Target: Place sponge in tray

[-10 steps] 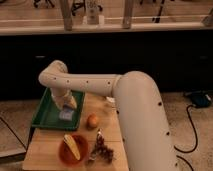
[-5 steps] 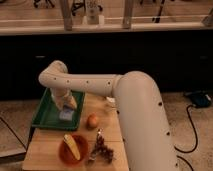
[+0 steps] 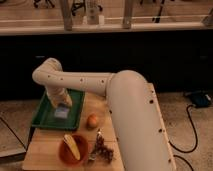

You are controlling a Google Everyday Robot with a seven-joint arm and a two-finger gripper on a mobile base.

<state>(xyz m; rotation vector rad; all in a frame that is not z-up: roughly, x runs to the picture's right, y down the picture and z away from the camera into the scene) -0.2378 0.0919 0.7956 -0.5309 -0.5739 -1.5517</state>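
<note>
The dark green tray point(image 3: 44, 118) lies at the back left of the wooden table. The pale blue-grey sponge point(image 3: 61, 113) sits flat inside it, near its right side. My gripper point(image 3: 62, 103) hangs over the tray right above the sponge, at the end of the white arm point(image 3: 90, 82) that reaches in from the right. The gripper's tip hovers above the sponge's top edge.
A round orange fruit point(image 3: 92, 121) lies on the wooden table point(image 3: 45, 150) just right of the tray. A red-orange bowl point(image 3: 73, 148) holding a yellow item stands at the front. A dark crumpled packet point(image 3: 101, 148) lies beside it. The table's left edge drops to the floor.
</note>
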